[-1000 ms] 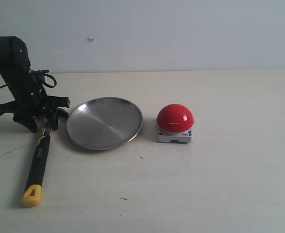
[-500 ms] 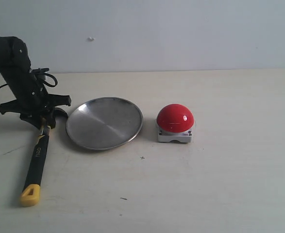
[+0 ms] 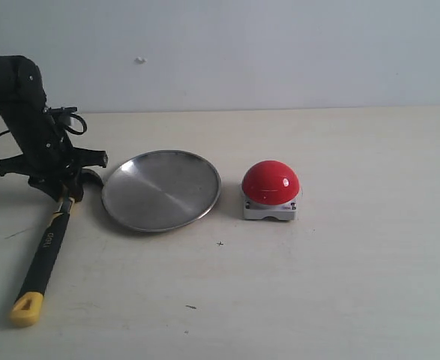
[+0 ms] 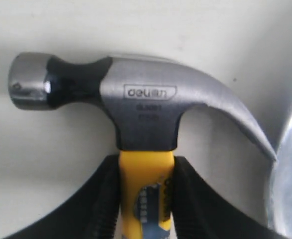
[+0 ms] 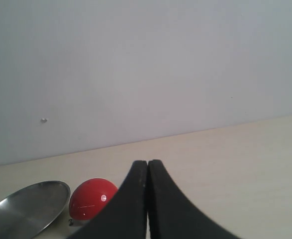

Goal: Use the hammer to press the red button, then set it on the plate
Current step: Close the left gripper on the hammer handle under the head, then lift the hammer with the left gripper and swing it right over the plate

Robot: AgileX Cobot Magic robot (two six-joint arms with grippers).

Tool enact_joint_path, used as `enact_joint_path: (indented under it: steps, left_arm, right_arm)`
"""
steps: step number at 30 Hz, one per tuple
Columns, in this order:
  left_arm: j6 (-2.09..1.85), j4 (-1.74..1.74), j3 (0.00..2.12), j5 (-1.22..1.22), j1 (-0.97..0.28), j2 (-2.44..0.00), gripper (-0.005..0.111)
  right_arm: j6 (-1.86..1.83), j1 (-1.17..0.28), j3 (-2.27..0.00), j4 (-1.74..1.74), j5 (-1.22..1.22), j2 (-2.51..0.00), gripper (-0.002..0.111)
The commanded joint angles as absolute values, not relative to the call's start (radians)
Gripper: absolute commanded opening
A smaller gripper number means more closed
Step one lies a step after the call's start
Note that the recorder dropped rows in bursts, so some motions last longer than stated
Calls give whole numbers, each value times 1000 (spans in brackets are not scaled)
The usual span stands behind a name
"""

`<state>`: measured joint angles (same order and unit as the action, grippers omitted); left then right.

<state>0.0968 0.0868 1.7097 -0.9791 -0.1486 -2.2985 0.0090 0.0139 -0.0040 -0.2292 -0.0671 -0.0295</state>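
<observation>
The hammer lies at the table's left, its black handle running down to a yellow looped end. My left gripper is shut on its yellow neck just below the dark metal head; the black fingers press both sides of the neck. The claw points toward the silver plate, whose rim shows beside it. The red button on its grey base stands to the right of the plate. My right gripper is shut and empty, out of the exterior view, with the red button beyond it.
The left arm's black links and cable rise at the far left. A pale wall closes off the back of the beige table.
The hammer has pivoted in my left gripper: its yellow end swung left and toward the front edge. The gripper stayed in place. Plate and button have not moved.
</observation>
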Motion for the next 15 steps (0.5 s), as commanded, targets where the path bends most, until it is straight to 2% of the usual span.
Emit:
enact_joint_path:
  steps: [1,15]
  left_arm:
    - [64,101,1713,-1026,-137,-2239,0]
    - [-104,312,1713,-1104,-124,-2161,0]
  right_arm:
    - [0,20,0,-230,-67,-24,0]
    - [0,20,0,-230,-67,-24,0]
